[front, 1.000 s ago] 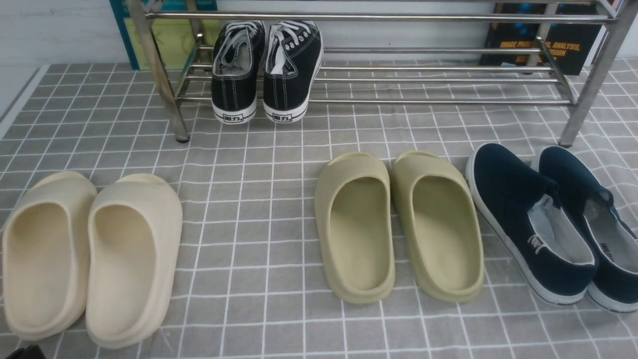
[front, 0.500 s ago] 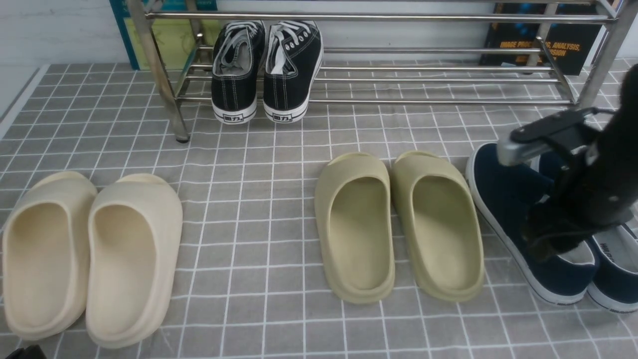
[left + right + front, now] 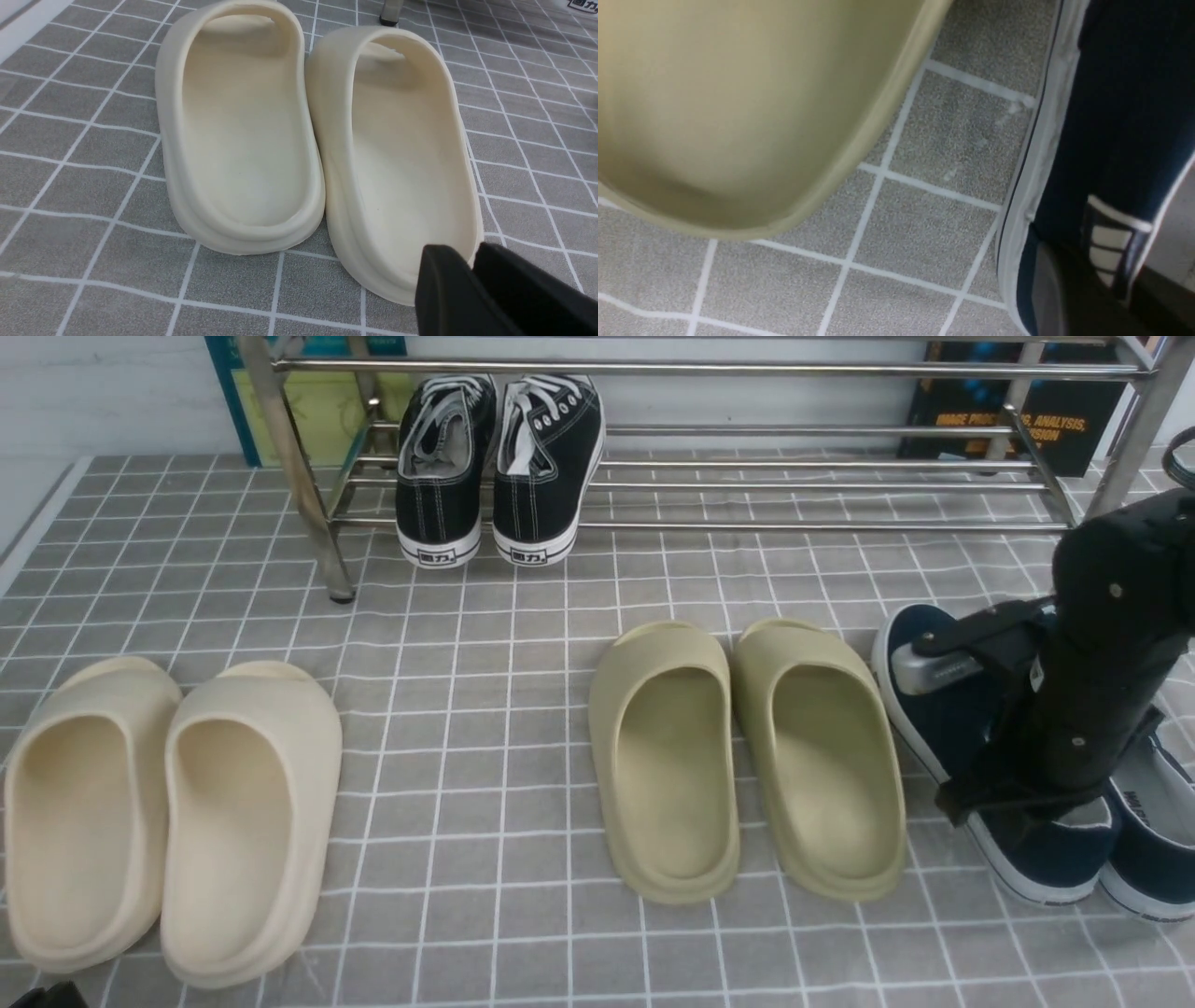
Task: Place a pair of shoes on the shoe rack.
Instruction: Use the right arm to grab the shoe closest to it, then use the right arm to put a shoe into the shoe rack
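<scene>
Two navy slip-on shoes lie side by side on the grey checked cloth at the right, the left shoe (image 3: 943,728) and the right shoe (image 3: 1153,873). My right gripper (image 3: 1022,798) has come down on the left shoe's opening. In the right wrist view my right gripper (image 3: 1111,289) has one finger outside the shoe (image 3: 1120,116) and one inside, shut on its side wall at the logo tab. The silver shoe rack (image 3: 747,527) stands along the back. My left gripper (image 3: 472,261) hovers part open and empty over the heel of a cream slide.
A pair of black lace-up sneakers (image 3: 499,467) sits on the rack's lower shelf at the left. Olive slides (image 3: 747,756) lie just left of the navy shoes, close to my right arm. Cream slides (image 3: 168,812) lie at the far left. Books (image 3: 1008,420) lean behind the rack.
My right arm came into view from the right and dropped onto the left navy shoe, its fingers closing on the side wall. The shoes have not moved.
</scene>
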